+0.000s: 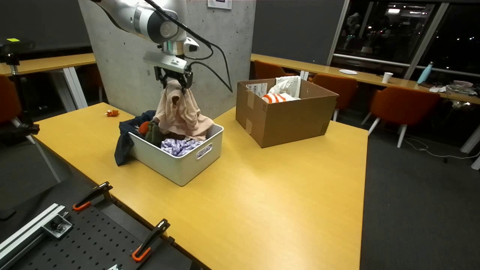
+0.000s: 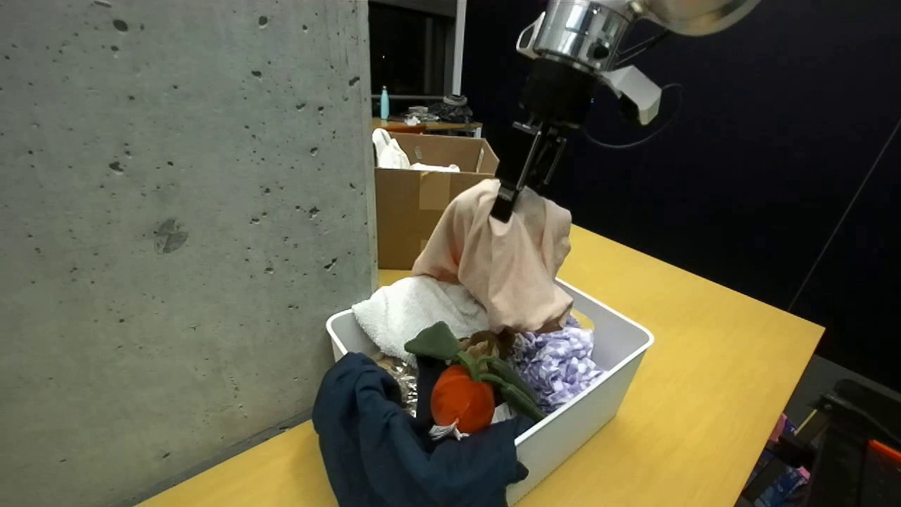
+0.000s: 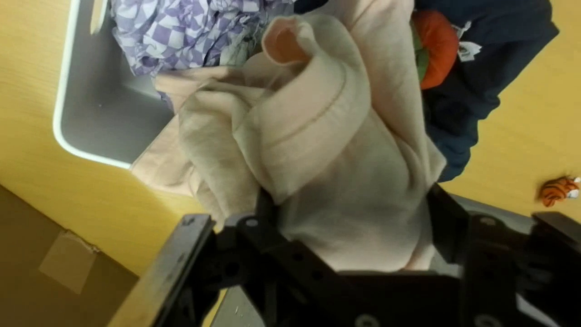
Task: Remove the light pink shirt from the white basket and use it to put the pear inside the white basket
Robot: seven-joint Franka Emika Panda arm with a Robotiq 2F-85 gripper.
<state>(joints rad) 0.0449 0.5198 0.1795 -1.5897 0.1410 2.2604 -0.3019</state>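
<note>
From the white basket [image 1: 167,165] hangs navy cloth [image 2: 401,443], a cardboard box [image 1: 294,122] nearby.

The pink shirt [image 2: 517,271] partly hides the white basket [image 2: 584,419].

Straight to the desk [image 1: 285,210]: smooth yellow, looks like wood, with a soft sheen. Hard by one edge, rough, pitted, matt concrete on the pillar [image 2: 176,204]! Near that edge, smooth semi-gloss plastic, seemingly, on the white basket [image 1: 161,167]. Cloth next: matt and softly creased on the light pink shirt [image 2: 517,264], fluffy on the white towel [image 2: 412,310], crinkled on the purple checked fabric [image 2: 556,370], dull on the dark blue fabric [image 2: 394,451]. A flash of shiny foil-like wrapper [image 2: 407,386]! Over towards a far corner, matt cardboard on the brown box [image 1: 300,122]. High up, glossy white shell on the robot arm [image 1: 122,15], polished metal on its collar [image 2: 581,32], matt black on the gripper [image 1: 175,84]. Off another edge, bare metal on the rail [image 1: 30,227].
</note>
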